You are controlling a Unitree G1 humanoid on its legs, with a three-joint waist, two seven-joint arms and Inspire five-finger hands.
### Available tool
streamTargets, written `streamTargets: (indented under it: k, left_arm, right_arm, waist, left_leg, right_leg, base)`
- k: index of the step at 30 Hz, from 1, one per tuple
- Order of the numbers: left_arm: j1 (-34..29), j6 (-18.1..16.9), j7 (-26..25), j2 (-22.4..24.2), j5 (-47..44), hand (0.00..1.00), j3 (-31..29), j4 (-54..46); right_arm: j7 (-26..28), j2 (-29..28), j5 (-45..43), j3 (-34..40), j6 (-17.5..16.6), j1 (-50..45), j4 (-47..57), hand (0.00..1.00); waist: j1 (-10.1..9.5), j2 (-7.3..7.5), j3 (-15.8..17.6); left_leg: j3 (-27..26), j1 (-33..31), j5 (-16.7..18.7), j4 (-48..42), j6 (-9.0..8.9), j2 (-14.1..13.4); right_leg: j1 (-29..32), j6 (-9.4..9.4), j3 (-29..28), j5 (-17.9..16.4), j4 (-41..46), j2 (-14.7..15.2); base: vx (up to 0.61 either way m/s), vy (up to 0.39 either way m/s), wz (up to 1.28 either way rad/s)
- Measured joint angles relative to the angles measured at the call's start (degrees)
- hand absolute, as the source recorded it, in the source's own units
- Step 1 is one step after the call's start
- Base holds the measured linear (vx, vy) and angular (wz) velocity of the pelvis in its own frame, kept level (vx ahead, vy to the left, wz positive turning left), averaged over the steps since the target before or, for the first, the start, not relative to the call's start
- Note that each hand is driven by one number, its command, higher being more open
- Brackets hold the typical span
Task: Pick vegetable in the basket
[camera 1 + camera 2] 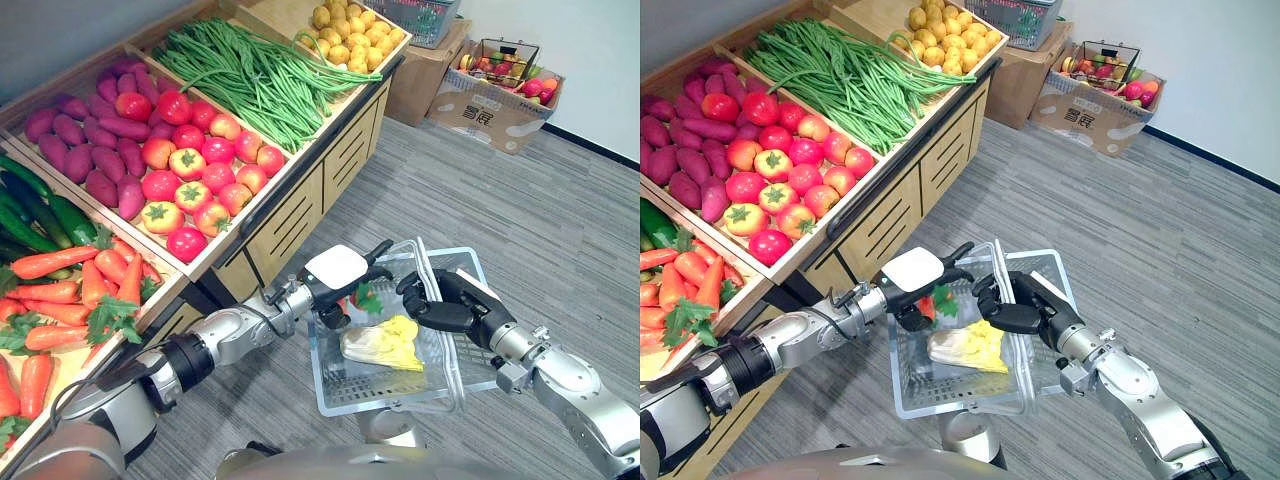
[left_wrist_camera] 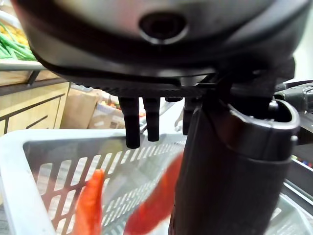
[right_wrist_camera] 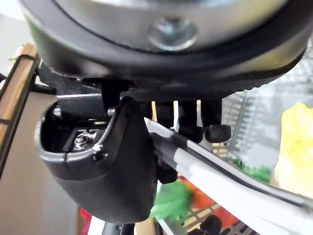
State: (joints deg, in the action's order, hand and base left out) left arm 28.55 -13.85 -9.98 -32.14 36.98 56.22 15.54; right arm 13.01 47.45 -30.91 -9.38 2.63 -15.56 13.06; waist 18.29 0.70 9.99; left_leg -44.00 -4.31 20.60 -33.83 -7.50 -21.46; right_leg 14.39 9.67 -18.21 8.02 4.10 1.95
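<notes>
Judging this the drop step: my L hand (image 1: pixel 335 272) over basket (image 1: pixel 322 375), mid-frame, fingers slack, nothing held, carrot (image 2: pixel 90 203) below; R hand (image 1: pixel 450 300) curled on handle (image 3: pixel 230 183). Next I'd grip the basket with L hand too.

Under the left hand (image 1: pixel 335 272), a red-orange vegetable (image 1: pixel 366 300) with green leaves is mostly covered, but it can be told to be a carrot. In the left wrist view, a red shape (image 2: pixel 156 200) in the basket (image 1: pixel 322 370) is blurred and partly behind the thumb. The right hand (image 1: pixel 452 300), curled round the handle (image 1: pixel 425 262), hides part of the right rim. The carrots (image 1: pixel 60 293) and cucumbers (image 1: pixel 30 230) run off the view's edge. The fruit in the cardboard box (image 1: pixel 490 115) is too small to name.
</notes>
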Motion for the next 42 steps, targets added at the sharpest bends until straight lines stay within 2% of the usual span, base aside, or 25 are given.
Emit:
streamTargets:
  k: [12, 19, 21, 23, 24, 26, 27, 29, 31, 33, 36, 38, 41, 42]
  left_arm:
    - [0.15, 0.0, 0.0, -0.21, -0.37, 1.0, 0.0, 0.04]
    - [0.16, -0.01, 0.0, -0.65, -0.32, 1.0, 0.0, -0.29]
    - [0.21, 1.28, 1.02, -0.31, -0.91, 1.0, -0.35, -1.79]
    - [0.12, 3.12, 6.66, 1.37, -6.85, 1.0, -2.61, -3.85]
    - [0.32, 3.17, 11.28, 3.58, -12.58, 1.0, -5.98, -4.21]
    - [1.48, 3.54, 17.8, 4.04, -25.3, 1.0, -9.32, -6.19]
    - [2.1, 2.6, 19.52, 1.25, -31.44, 1.0, -9.65, -11.29]
    - [0.49, 0.1, 22.69, -6.04, -45.31, 1.0, -9.45, -23.02]
    - [-2.53, -0.31, 26.68, -9.31, -58.95, 1.0, -15.15, -27.27]
    - [-4.04, -0.3, 28.81, -11.66, -65.21, 1.0, -19.53, -30.11]
    - [-8.13, -0.47, 30.86, -12.4, -70.31, 1.0, -26.79, -34.45]
    - [-9.68, -0.98, 31.05, -11.82, -70.45, 1.0, -30.03, -35.23]
    - [-13.53, -1.35, 28.85, -9.24, -70.45, 1.0, -39.49, -34.44]
    - [-14.44, -1.81, 27.53, -7.52, -70.49, 1.0, -44.63, -33.04]
  right_arm:
    - [-0.71, -0.63, 0.03, 0.05, -0.01, 0.02, 0.05, 0.0]
    - [-0.99, -0.97, 0.04, 0.06, -0.01, 0.07, 0.08, 0.0]
    - [-1.36, -1.58, 0.12, 0.19, -0.01, 0.11, 0.08, 0.0]
    - [-2.19, -3.88, 0.3, 1.43, 0.0, 0.09, 0.08, 0.0]
    - [-2.14, -6.38, 0.48, 3.95, 0.02, 0.08, 0.12, 0.0]
    - [-1.86, -9.28, 0.49, 7.46, 0.01, 0.04, 1.0, 0.0]
    - [-2.09, -10.43, 0.14, 9.99, -0.18, 0.08, 2.75, 0.0]
    - [-2.06, -10.42, -0.29, 11.84, -2.84, 1.41, 4.94, 0.0]
    - [-1.04, -9.51, -1.09, 12.16, -5.27, 2.4, 8.99, 0.0]
    - [-0.31, -9.46, -1.35, 12.16, -6.37, 5.25, 10.36, 0.0]
    - [0.39, -9.48, -1.59, 12.15, -10.18, 7.29, 12.67, 0.0]
    - [0.79, -9.48, -1.57, 12.12, -11.37, 8.1, 13.2, 0.0]
    - [2.02, -9.48, -1.15, 11.9, -11.63, 8.37, 13.05, 0.0]
    - [2.32, -9.48, -1.12, 11.86, -11.58, 8.12, 12.58, 0.0]
  waist:
    - [-1.29, -0.27, -0.14]
    - [-1.87, -1.59, -0.92]
    - [-1.5, -1.96, -1.15]
    - [-1.19, -2.0, -1.19]
    - [-1.66, -2.03, -1.22]
    - [-2.85, -2.12, -1.3]
    - [-3.71, -2.43, -1.46]
    - [-4.63, -3.23, -1.96]
    - [-5.71, -3.97, -2.47]
    - [-6.03, -3.97, -2.47]
    - [-6.82, -4.0, -2.76]
    - [-7.09, -3.99, -2.78]
    - [-7.59, -3.9, -2.85]
    - [-7.92, -3.84, -2.88]
  left_leg:
    - [3.88, -1.6, -0.55, -0.01, 0.66, 0.96]
    - [4.66, -2.14, -0.75, -0.01, 0.89, 0.97]
    - [4.85, -2.13, -0.76, -0.01, 0.9, 0.99]
    - [5.1, -2.23, -0.72, -0.01, 0.87, 0.97]
    - [5.2, -2.4, -0.65, -0.02, 0.76, 1.07]
    - [5.44, -2.55, -0.76, -0.19, 0.96, 1.01]
    - [5.9, -2.76, -0.92, -0.42, 1.22, 0.93]
    - [6.28, -2.84, -0.92, -0.92, 1.22, 0.77]
    - [6.18, -2.65, -0.9, -0.88, 1.21, 0.93]
    - [6.22, -2.26, -0.9, -0.88, 1.22, 1.02]
    - [6.27, -2.11, -0.93, -0.67, 1.27, 0.95]
    - [6.5, -2.0, -1.05, -0.5, 1.37, 0.97]
    - [6.54, -1.21, -1.56, 0.51, 1.17, 1.13]
    - [6.59, -0.86, -1.82, 1.01, 1.08, 1.48]
  right_leg:
    - [-1.19, -0.17, 3.43, -0.13, -0.01, 1.36]
    - [-1.22, -0.21, 4.14, -0.17, -0.04, 1.57]
    - [-1.37, -0.21, 4.35, -0.17, -0.03, 1.56]
    - [-1.55, -0.24, 4.67, -0.2, -0.03, 1.68]
    - [-1.54, -0.25, 4.98, -0.23, -0.07, 1.86]
    - [-1.54, -0.25, 5.31, -0.23, -0.1, 1.95]
    - [-1.51, -0.27, 5.52, -0.2, -0.1, 1.88]
    - [-1.55, -0.28, 5.64, -0.14, -0.1, 1.51]
    - [-1.71, -0.24, 5.52, -0.12, -0.25, 1.65]
    - [-2.31, -0.22, 5.53, -0.07, -0.63, 1.79]
    - [-3.07, -0.66, 5.61, 0.2, -2.08, 2.0]
    - [-3.55, -0.63, 5.9, 0.4, -2.46, 2.0]
    - [-4.05, -0.57, 6.24, 0.6, -2.46, 1.97]
    - [-4.35, -0.61, 6.39, 0.58, -2.59, 1.97]
  base:
    - [0.01, 0.024, 0.16]
    - [0.01, 0.011, 0.05]
    - [0.03, 0.027, 0.05]
    - [0.02, 0.03, 0.07]
    - [0.01, 0.02, 0.03]
    - [0.0, 0.023, 0.05]
    - [0.01, 0.028, 0.09]
    - [0.01, 0.014, 0.03]
    - [0.01, 0.021, -0.01]
    - [0.0, 0.042, 0.03]
    - [0.01, 0.027, 0.01]
    - [0.04, 0.018, 0.05]
    - [0.05, 0.012, 0.04]
    - [0.05, 0.012, 0.03]
